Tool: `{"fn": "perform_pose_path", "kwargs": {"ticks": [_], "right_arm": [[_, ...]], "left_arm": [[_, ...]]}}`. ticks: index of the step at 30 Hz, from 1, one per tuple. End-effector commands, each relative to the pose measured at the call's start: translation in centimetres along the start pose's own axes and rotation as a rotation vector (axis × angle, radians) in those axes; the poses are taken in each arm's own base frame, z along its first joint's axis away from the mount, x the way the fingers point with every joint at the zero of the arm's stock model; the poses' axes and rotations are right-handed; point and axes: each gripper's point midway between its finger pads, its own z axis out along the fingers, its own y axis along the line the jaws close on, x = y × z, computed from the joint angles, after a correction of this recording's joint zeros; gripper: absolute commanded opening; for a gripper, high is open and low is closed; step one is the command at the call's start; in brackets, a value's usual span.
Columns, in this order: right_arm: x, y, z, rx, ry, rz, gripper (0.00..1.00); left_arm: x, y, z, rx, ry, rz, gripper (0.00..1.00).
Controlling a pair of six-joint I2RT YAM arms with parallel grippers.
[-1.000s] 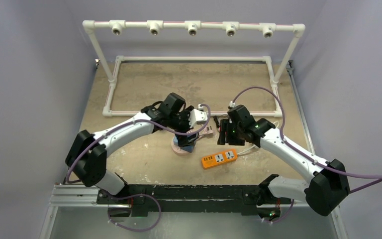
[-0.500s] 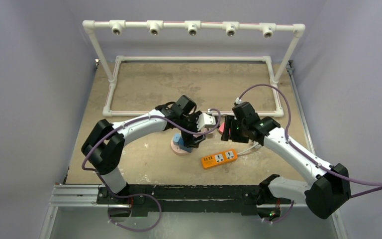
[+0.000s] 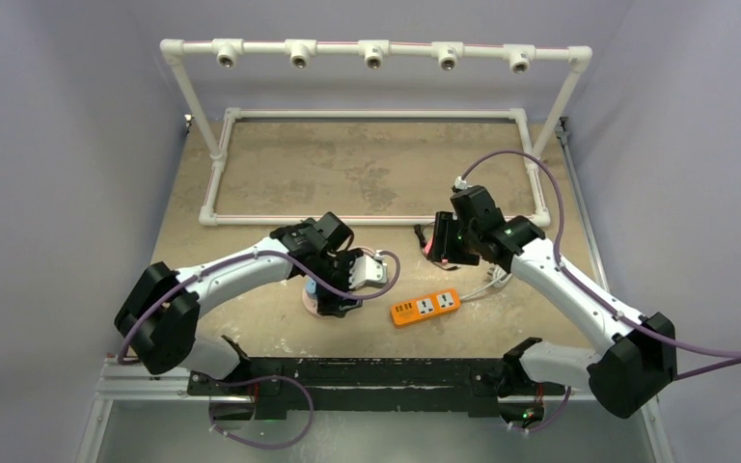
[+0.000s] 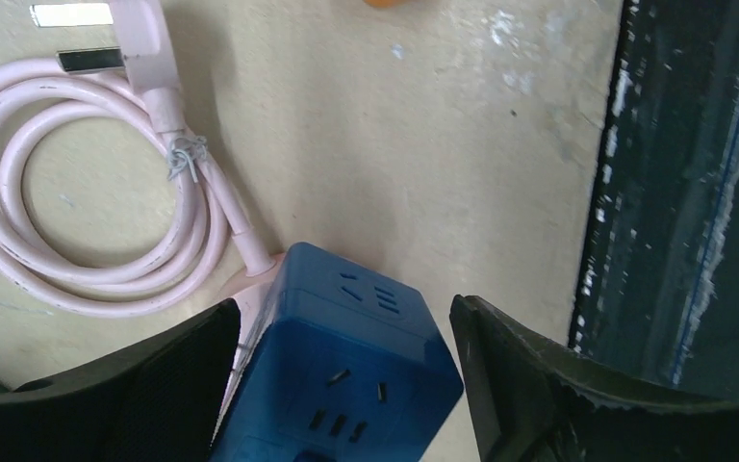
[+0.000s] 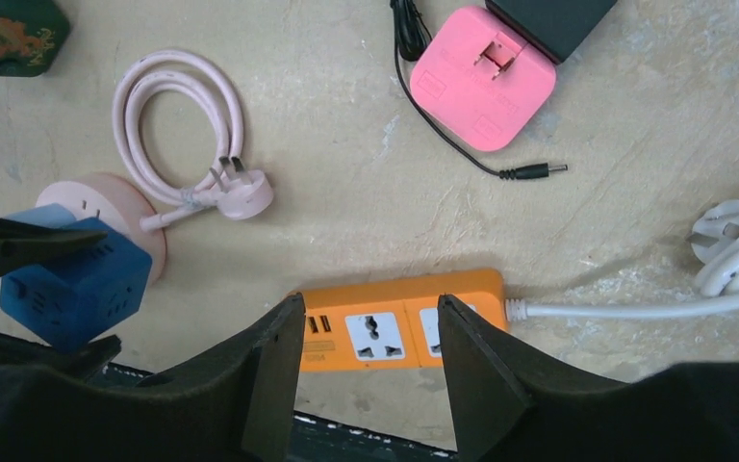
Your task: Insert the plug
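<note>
Left pincer (image 4: 344, 306) hangs low over the near left of the table with its jaws either side of a blue plastic cube socket block (image 5: 72, 279). Its black fingers lie right at the cube's faces, and I cannot tell whether they press it or merely flank it. The cube overlaps a round pale-pink base (image 5: 140, 217) beneath it, whose pink rubber cord (image 5: 231, 115) lies coiled beside it. That cord ends in a pink three-pin plug (image 5: 247, 192), which lies loose on the table just by the coil, pins bare, touched by neither arm. To its right an orange plastic power strip (image 3: 425, 307) rests near the front edge with its sockets vacant. Over it hovers the right pincer (image 5: 368, 306), jaws apart and gripping nothing. As I judge it, the task is under way, but the plug has yet to be picked up, turned and pushed into a socket. Further right lie a flat pink square adapter (image 5: 481, 91) with a thin black lead (image 5: 529, 173), and a white cable (image 5: 635, 310) running from the strip. The surface is a worn beige board (image 3: 367, 164), scuffed and blotched, bordered on the far side by a white pipe frame (image 3: 371, 114) and on the near side by a black rail (image 3: 367, 371). Pale lilac walls (image 3: 58, 145) close in the room on the left, back and right.
</note>
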Motion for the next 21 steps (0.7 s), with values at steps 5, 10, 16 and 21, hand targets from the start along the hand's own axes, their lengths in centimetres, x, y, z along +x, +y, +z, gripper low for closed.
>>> {"fn": "perform_pose_path", "kwargs": {"ticks": [5,10,16,21], "right_arm": [[-4.2,3.3,0.1,-0.096,-0.077,-0.066,0.59],[-6.7,7.0,2.6,-0.191,-0.117,-0.124,0.72],[-8.1,17.1,6.0,-0.314,-0.178,-0.294,0.89],[-7.0,23.8,9.0,-0.382,-0.197,-0.42,0.98]], "left_arm": [[-1.3,-0.6,-4.7,-0.081,-0.072,-0.019,0.99],[-5.0,2.9,-10.6,-0.237,-0.222,-0.079,0.99],[-1.9,7.8,-17.8,-0.446,-0.323,-0.276,0.99],[1.5,10.4,-21.6,-0.553,-0.425,-0.448,0.99]]}}
